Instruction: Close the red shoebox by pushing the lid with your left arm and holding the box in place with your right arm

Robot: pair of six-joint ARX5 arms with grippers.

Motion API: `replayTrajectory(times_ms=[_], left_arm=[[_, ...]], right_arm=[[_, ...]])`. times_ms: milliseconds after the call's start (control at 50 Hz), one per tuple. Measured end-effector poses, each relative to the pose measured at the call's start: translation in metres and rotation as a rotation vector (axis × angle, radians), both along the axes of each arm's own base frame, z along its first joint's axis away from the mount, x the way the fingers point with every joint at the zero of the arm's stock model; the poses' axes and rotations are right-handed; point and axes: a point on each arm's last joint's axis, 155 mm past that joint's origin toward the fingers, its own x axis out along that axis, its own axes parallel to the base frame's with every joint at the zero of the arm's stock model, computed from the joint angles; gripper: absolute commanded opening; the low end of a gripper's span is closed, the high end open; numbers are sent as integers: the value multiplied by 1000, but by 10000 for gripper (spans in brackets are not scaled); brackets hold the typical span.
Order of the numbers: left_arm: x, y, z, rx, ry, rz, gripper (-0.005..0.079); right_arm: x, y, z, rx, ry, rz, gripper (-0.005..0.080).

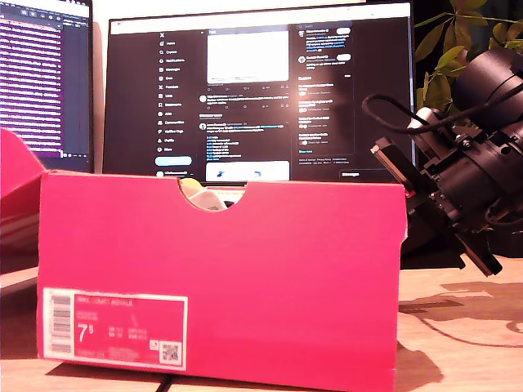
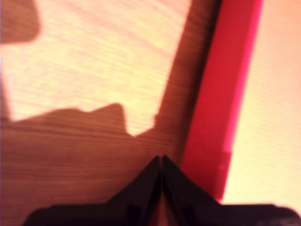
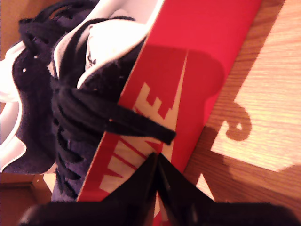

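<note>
Exterior view: red shoebox [image 1: 221, 286] fills the foreground on the wooden table [image 1: 466, 327], label end toward camera, monitor [image 1: 261, 90] behind it. An arm [image 1: 458, 163] sits at the exterior view's right, just beside the box's end, apparently not touching.

Second wrist view: the robot's second gripper [image 3: 156, 162] has its jaws pinched together, holding nothing, and hangs over the box's long side wall with the logo. Dark shoes [image 3: 70, 108] inside; box is open on top. This looks like the arm seen in the exterior view, but that match is not certain.

First wrist view: first gripper [image 2: 161, 162] also has jaws together and empty, over bare table beside a red edge, probably the lid [image 2: 221, 94].

Judgement: step in hand is approach. Brace the box wall first, then push the lid low and slow so the box doesn't slide.

Hidden: hinge, lid angle, first arm in the exterior view. A red shape at the exterior view's left edge may be the lid. Wrist views are blurred.
</note>
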Motion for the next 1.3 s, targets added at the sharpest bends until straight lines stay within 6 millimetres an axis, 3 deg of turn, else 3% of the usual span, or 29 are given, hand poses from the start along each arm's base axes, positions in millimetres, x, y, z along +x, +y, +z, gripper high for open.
replayTrajectory(times_ms=[420, 720, 1040, 1300], left_arm=[[14, 5, 56, -6, -5, -52, -19], [22, -2, 132, -9, -168, -71, -19], [21, -33, 180, 23, -256, -137, -19], [19, -71, 224, 29, -354, -230, -19]], right_arm=[[2, 1, 2, 5, -15, 0, -12], [7, 2, 7, 12, -43, -1, -12], [9, 1, 8, 10, -54, -7, -12], [10, 1, 8, 8, -58, -10, -12]])
